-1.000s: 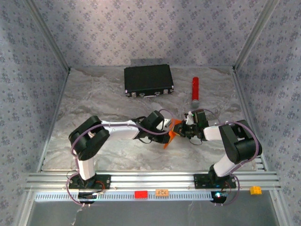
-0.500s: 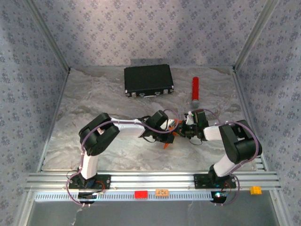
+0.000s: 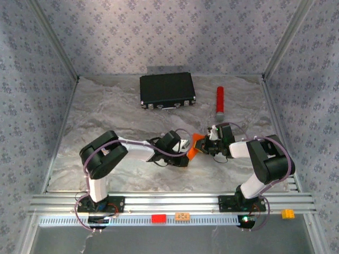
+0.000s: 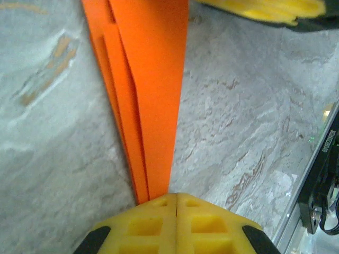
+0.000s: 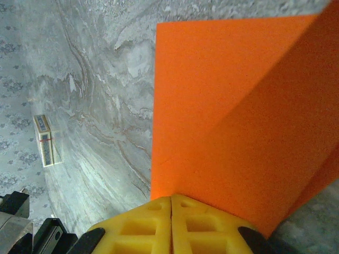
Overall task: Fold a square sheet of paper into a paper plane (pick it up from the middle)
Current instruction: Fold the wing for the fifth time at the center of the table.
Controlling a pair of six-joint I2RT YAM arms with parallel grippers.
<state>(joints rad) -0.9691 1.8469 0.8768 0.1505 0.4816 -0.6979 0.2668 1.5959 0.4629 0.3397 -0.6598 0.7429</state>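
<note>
Yellow-tipped left jaws pressed together on the narrow end of the folded orange sheet of paper, right jaws pinching its wider edge, paper stretched between both jaws over the marbled counter.

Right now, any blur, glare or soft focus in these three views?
Top external: even light, no glare, folded orange paper small but sharp. Left wrist: paper edges crisp, left gripper's fingers slightly soft. Right wrist: paper saturated, its fold showing as shading; marbled table slightly soft.
</note>
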